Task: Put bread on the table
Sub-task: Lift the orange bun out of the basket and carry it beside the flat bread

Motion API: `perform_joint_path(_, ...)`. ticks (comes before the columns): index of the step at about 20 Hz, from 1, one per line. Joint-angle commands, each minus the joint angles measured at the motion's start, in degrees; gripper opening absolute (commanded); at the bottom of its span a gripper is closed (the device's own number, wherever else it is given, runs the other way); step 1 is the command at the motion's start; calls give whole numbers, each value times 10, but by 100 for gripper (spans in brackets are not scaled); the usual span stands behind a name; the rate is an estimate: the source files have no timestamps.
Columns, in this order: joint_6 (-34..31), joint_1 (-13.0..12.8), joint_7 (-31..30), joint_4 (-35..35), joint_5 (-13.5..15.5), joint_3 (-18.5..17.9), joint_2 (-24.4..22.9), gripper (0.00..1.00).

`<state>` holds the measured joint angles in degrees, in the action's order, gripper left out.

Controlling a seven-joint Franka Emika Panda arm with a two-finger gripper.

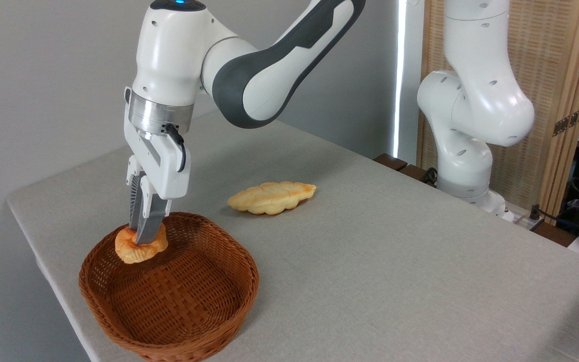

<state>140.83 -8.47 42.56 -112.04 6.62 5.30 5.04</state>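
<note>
Grey worktop (pixel 370 261) with pale loaf beside wicker basket (pixel 169 322), ready for bread (pixel 136 249) pinched from above by claw (pixel 143 236), clear of rim.

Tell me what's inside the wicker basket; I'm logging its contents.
Only the bread, lifted near the wicker basket's far rim, jaws of the gripper shut on it. The jaws cover its middle.

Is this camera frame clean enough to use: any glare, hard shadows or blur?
Camera view: sharp, evenly lit; soft shadows only beside the basket and pale loaf; a bright light strip behind the table; bread and gripper stay crisp.
</note>
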Motion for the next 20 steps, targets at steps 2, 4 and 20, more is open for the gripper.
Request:
perform_joint_path(2, -29, -3, 8, -7, 8, -7, -25, 31)
perform_joint_path(4, -43, -1, 8, -7, 9, -9, -40, 31)
perform_joint_path(20, -274, 0, 75, -134, 8, -103, -261, 29)
